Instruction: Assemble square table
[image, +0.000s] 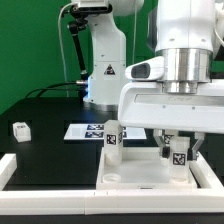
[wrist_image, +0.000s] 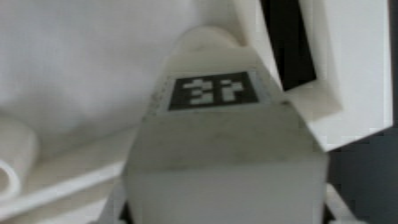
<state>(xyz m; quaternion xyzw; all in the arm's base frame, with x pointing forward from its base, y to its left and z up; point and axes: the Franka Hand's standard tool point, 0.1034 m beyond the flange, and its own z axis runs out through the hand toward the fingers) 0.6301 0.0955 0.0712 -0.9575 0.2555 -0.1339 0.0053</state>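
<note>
Your claw (image: 178, 147) clamps the short white tagged block leg (image: 180, 155) | axis upright | white plastic square top (image: 138, 176) directly below.

The arm (image: 104, 45) is glossy white with rounded, swollen joints. Its rear column bears a small dark triangular mark (image: 103, 72), and a black cable (image: 72, 45) hangs at its nine o'clock. Nearer, a ribbed silver collar (image: 185, 68) meets a boxy white housing (image: 165, 105), with a grey round cap (image: 139, 70) at the collar's nine o'clock. Short dark fingers (image: 166, 142) project at the housing's six o'clock.
</note>
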